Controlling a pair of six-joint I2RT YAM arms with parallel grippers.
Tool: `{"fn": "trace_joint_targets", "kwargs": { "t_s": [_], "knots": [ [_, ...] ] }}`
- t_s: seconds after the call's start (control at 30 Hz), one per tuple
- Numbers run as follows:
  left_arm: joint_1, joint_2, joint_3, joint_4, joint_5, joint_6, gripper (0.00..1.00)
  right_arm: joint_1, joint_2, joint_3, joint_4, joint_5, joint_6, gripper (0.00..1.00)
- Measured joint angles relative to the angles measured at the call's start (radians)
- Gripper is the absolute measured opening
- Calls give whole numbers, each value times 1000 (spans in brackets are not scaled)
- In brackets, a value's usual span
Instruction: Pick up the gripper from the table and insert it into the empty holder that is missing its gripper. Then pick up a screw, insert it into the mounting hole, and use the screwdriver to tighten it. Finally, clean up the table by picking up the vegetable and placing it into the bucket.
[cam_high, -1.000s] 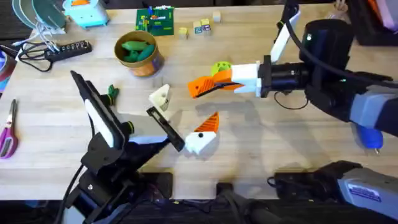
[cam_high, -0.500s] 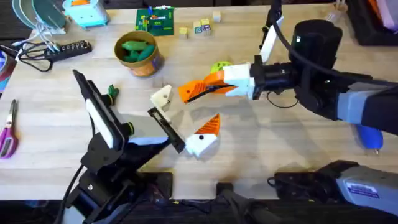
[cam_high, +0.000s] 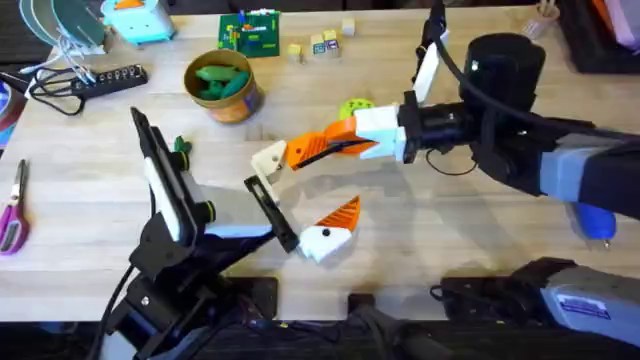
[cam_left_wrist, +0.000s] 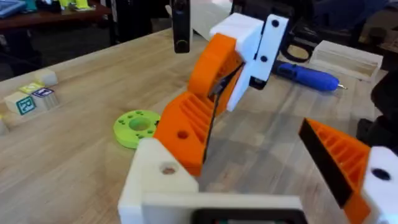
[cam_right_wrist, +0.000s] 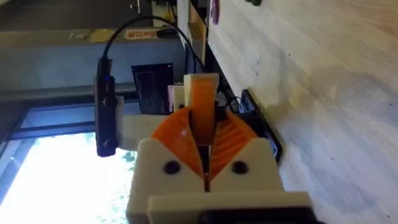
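Two things could spoil this fit.

From overhead, your right jaws are clamped on the orange pad (cam_high: 300, 152), and its tip touches the white holder (cam_high: 266, 160) on the open left jaws. If the pad meets the holder skewed, it may jam, or slip free and drop to the tabletop (cam_high: 480, 230) beside the holder. The right arm (cam_high: 500, 110) stretches out level, jaws pointing straight at the holder. The left arm (cam_high: 165, 195) angles up to present it.

In the left wrist view, the pad lies against the holder (cam_left_wrist: 158, 180). Its screw hole sits just beside the holder's, and I'd judge them not yet lined up, so a screw would bind.

In the right wrist view, the pad sticks out past the ribbed fingertips (cam_right_wrist: 233, 140) toward the holder. Pinched that far back, it could pivot if you push hard.
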Motion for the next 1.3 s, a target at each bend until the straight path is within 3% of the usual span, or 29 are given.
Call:
{"fn": "trace_joint_targets", "kwargs": {
  "t_s": [0.37,0.7,1.3],
  "knots": [
    [0,1,0,-1,0,-17,992,6,54,0,26,-8,3,8],
    [0,1,0,-2,-2,-42,992,49,163,1,188,-27,68,8],
    [0,1,0,-2,-8,-44,992,108,176,33,188,22,89,8]
  ]
}}
